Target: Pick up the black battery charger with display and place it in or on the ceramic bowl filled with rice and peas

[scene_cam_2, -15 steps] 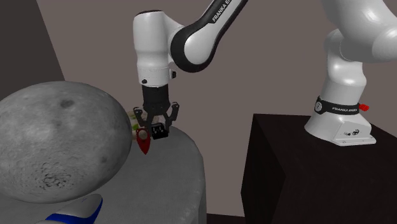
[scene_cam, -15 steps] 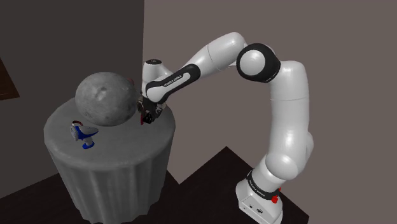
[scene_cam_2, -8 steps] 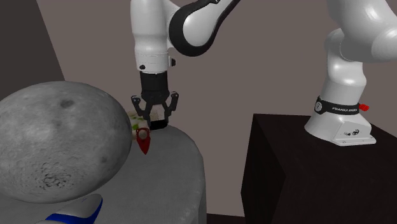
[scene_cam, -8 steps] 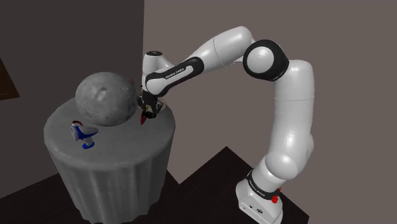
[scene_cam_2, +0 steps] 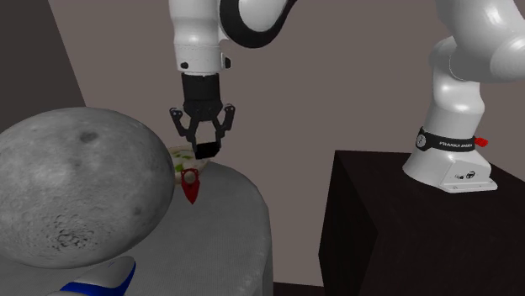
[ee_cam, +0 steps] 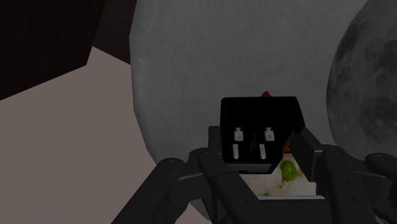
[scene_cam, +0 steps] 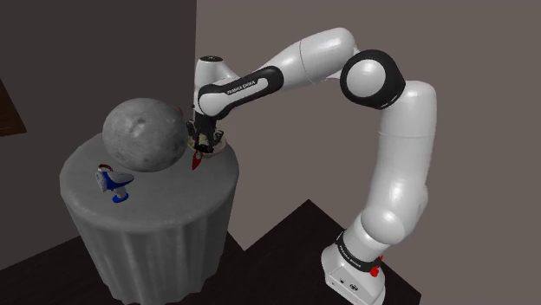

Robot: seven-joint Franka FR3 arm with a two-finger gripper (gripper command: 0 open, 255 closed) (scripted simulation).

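My gripper (scene_cam_2: 204, 145) is shut on the black battery charger (scene_cam_2: 204, 150), holding it in the air just above the table. In the wrist view the charger (ee_cam: 259, 133) sits clasped between the two fingers (ee_cam: 224, 175), its metal contacts facing the camera. Beside it is the bowl of white rice with green peas (ee_cam: 287, 178). In the second exterior view the bowl (scene_cam_2: 177, 158) peeks out beside the big sphere, below the charger and slightly toward that view's left. In the shoulder view the gripper (scene_cam: 202, 144) hangs by the sphere's right side.
A large grey moon-like sphere (scene_cam_2: 71, 189) stands close beside the gripper on the round cloth-covered table (scene_cam: 147, 208). A small red pointed object (scene_cam_2: 192, 187) lies in front of the bowl. A blue and white object (scene_cam: 111, 182) sits near the table's front. The dark stand (scene_cam_2: 404, 227) is off to the right.
The gripper has risen off the table with the charger in it, almost straight up, and is not yet over the bowl.
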